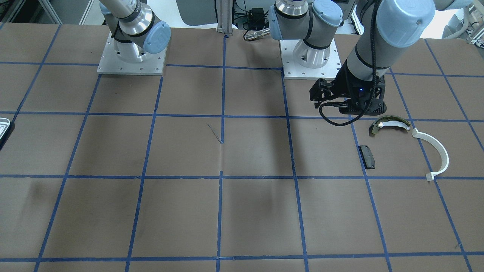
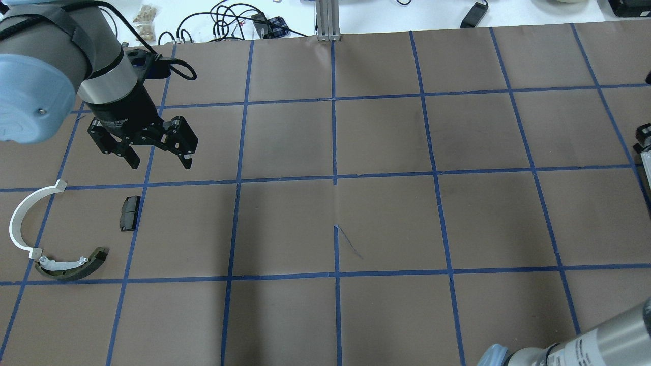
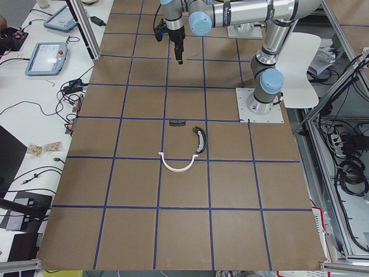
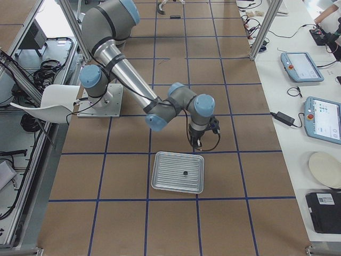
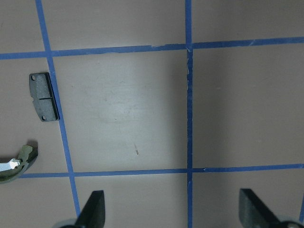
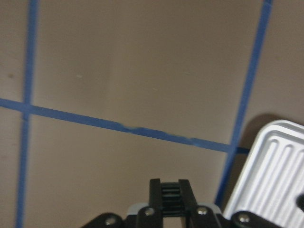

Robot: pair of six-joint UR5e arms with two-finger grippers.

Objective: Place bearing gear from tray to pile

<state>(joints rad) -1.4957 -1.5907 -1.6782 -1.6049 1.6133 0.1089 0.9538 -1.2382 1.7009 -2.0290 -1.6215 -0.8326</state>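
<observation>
1. Front-facing view: the pile (image 1: pixel 401 121) lies on the brown table (image 1: pixel 227 211) at the view's right, made up of an olive shoe (image 1: pixel 380 126), a white arc (image 1: pixel 446 158) and a black pad (image 1: pixel 367 156); the left arm (image 1: pixel 363 56) reaches above them; a corner of the tray (image 1: pixel 3 126) shows at the left edge.
2. Overhead view: the left gripper (image 2: pixel 160 162) hangs above the table near the pad; its jaws are spread wide with nothing between them; the arc's end sits just beside the shoe.
3. Left side view: the three pile parts lie close together in front of the left arm's base plate (image 3: pixel 259 107).
4. Right side view: the right gripper (image 4: pixel 197 141) hangs just past the tray's far rim; one small dark part (image 4: pixel 185 173) rests on the tray (too small to identify).
5. Left wrist view: the two fingertips (image 5: pixel 94 209) stand far apart at the bottom edge; the pad and the shoe's tip lie at the left.
6. Right wrist view: the right fingers (image 6: pixel 156 190) are clenched on the bearing gear (image 6: pixel 171 194), its teeth showing between them, above bare table; the tray's ribbed corner lies at the lower right.
</observation>
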